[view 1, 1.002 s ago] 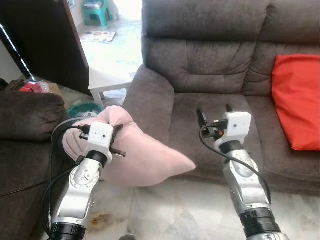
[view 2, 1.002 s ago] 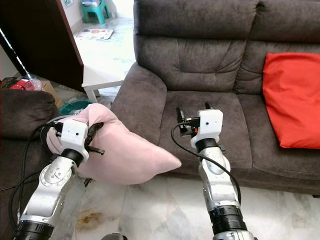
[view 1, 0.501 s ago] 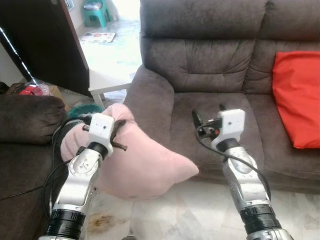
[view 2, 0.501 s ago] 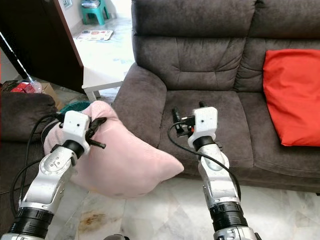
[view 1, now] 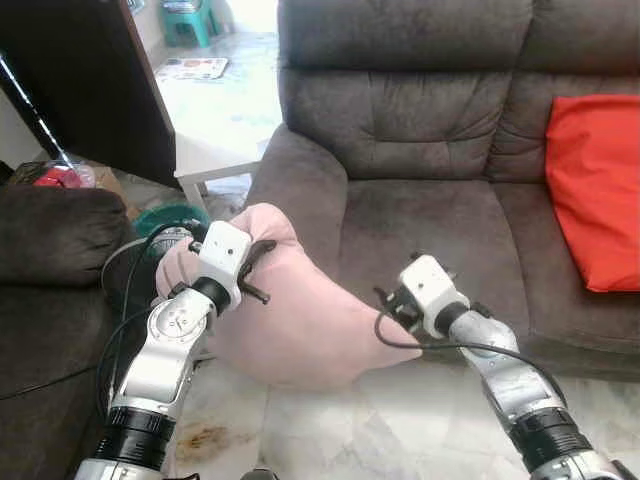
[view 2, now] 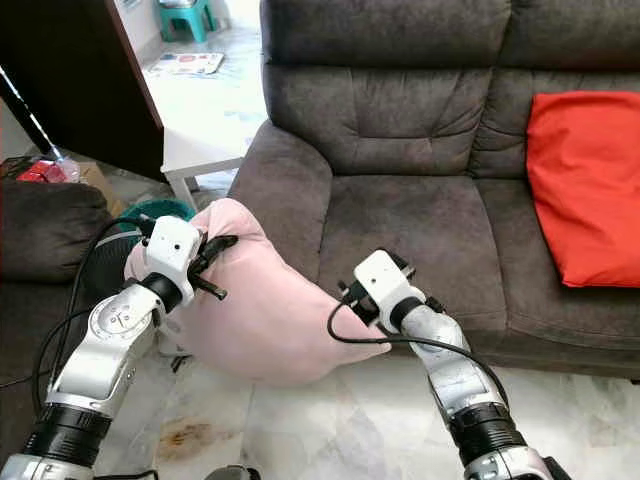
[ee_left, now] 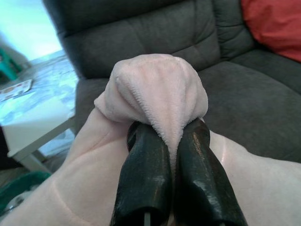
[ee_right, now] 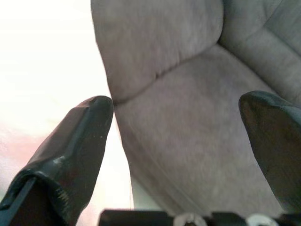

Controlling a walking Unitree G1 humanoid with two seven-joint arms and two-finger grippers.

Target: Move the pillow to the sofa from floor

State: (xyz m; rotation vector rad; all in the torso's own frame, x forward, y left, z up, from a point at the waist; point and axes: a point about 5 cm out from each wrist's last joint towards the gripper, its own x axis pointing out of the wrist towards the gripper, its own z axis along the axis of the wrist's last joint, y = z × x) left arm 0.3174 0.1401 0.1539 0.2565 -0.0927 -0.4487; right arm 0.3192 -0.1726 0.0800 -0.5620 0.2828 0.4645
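Observation:
The pink pillow (view 1: 300, 325) hangs off the floor in front of the sofa's left armrest (view 1: 300, 180). My left gripper (view 1: 252, 268) is shut on a bunched fold at its top; in the left wrist view the pillow fold (ee_left: 160, 89) bulges out between the black fingers (ee_left: 146, 174). My right gripper (view 1: 386, 306) sits low at the pillow's right corner, against the sofa's front edge. In the right wrist view its fingers (ee_right: 75, 141) stand wide apart and open, with the grey-brown sofa seat (ee_right: 188, 122) between them. The sofa seat (view 1: 430, 220) lies just behind.
A red cushion (view 1: 595, 190) leans on the sofa's right side. A second dark sofa's arm (view 1: 50, 230) is at my left. A green basin (view 1: 165, 218), a white low table (view 1: 215, 160) and a dark door panel (view 1: 90, 80) stand beyond. Marble floor (view 1: 350, 430) lies below.
My right arm has dropped from above the seat and swung left to the pillow's right corner. My left gripper has carried the pillow a little up and right, toward the armrest.

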